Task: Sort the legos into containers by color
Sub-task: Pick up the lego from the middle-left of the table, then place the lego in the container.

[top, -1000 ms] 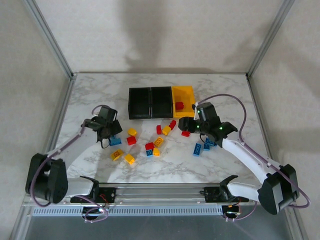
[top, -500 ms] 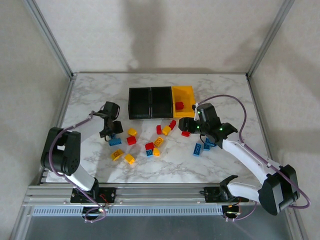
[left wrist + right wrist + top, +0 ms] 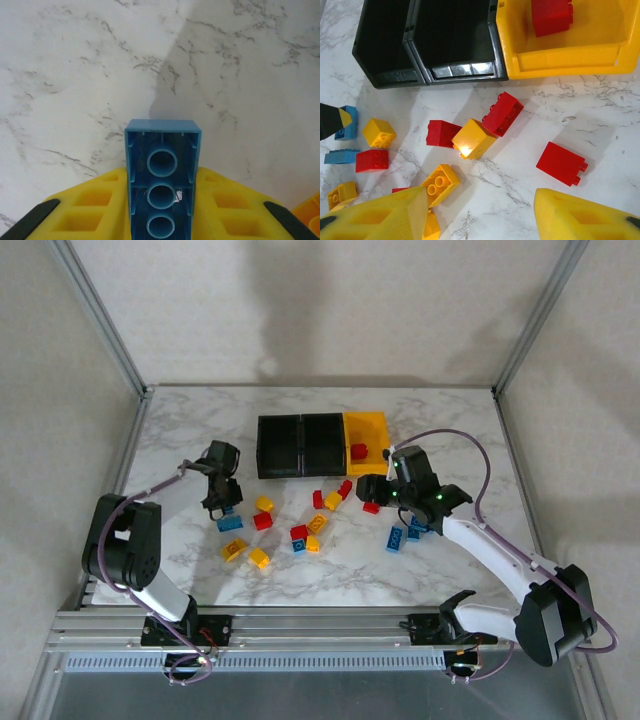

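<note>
Clamping a blue lego brick (image 3: 162, 165) by its long flat sides, the left claw (image 3: 221, 498) is closed tight at the left of the desk (image 3: 180, 440). It sits low over the marble-look top, with the brick's hollow underside turned to the wrist camera. The brick looks light, hard and rigid, with slick plastic walls. The plain sides seem the surest place to take hold, since a pinch on studs or corners could let it twist or pop free. A second blue brick (image 3: 230, 523) lies just beside the claw. Toward the middle, loose red, yellow and blue legos (image 3: 300, 532) lie scattered, some touching. Behind them stands the row of joined bins: two black bins (image 3: 300, 445), which look empty, and a yellow bin (image 3: 375, 430) at the right end holding one red brick (image 3: 359, 451). The right claw (image 3: 368, 490) hovers in front of the yellow bin, its jaws about half apart and gripping nothing, with a loose red brick (image 3: 561, 163) on the desk just ahead. More blue bricks (image 3: 405, 534) lie beneath that arm. The desk looks smooth, so a nudged brick would likely skid. Plain pale walls and aluminium frame posts (image 3: 103, 320) enclose the cell.
</note>
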Tool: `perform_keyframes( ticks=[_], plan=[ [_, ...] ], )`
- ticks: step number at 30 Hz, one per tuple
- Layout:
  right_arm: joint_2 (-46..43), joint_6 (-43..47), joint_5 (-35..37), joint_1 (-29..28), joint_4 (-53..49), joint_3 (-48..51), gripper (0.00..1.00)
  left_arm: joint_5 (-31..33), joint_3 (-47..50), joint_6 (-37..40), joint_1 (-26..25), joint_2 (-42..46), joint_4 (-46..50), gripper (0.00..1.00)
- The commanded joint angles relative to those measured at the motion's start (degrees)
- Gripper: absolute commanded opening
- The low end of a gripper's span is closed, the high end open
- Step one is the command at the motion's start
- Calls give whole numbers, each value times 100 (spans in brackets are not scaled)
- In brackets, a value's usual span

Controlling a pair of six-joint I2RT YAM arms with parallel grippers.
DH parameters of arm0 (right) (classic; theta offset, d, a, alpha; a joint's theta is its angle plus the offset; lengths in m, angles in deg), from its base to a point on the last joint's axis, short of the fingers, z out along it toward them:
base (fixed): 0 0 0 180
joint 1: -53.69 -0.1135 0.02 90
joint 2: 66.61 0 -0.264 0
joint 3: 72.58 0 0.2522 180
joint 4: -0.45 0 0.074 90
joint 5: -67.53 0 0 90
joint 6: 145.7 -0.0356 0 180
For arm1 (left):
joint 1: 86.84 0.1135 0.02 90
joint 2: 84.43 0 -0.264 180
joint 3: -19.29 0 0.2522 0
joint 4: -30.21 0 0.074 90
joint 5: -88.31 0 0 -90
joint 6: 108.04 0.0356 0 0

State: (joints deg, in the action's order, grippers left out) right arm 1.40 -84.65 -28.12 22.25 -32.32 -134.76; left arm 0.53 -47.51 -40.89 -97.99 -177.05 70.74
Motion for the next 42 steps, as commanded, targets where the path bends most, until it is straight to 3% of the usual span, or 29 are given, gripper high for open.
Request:
perform_keyframes(
  ticks=[1, 8, 13, 19, 24, 30, 42],
  plan=[
    [-212, -71, -49, -49, 70, 105, 58, 210, -245, 79, -15, 328, 245, 23],
    [-344, 33, -290, -55, 168, 145, 58, 23, -651, 97, -288, 701, 618, 22],
    [-444, 6, -668, -55, 447, 315, 58, -150, -999, -206, -836, 882, 581, 22],
    [-484, -42, -634, -55, 461, 307, 58, -360, -1490, -845, -1495, 699, 30, 22],
    [-551, -127, -475, -55, 375, 355, 58, -360, -2323, -1096, -1927, -72, -219, 22],
    [-807, -191, -262, -56, 241, 555, 58, -166, -3725, -1065, -2334, -1432, 122, 22],
    [-1340, -228, -55, -55, -28, 821, 58, 563, -5712, -1061, -2553, -3381, 745, 25]
  ],
)
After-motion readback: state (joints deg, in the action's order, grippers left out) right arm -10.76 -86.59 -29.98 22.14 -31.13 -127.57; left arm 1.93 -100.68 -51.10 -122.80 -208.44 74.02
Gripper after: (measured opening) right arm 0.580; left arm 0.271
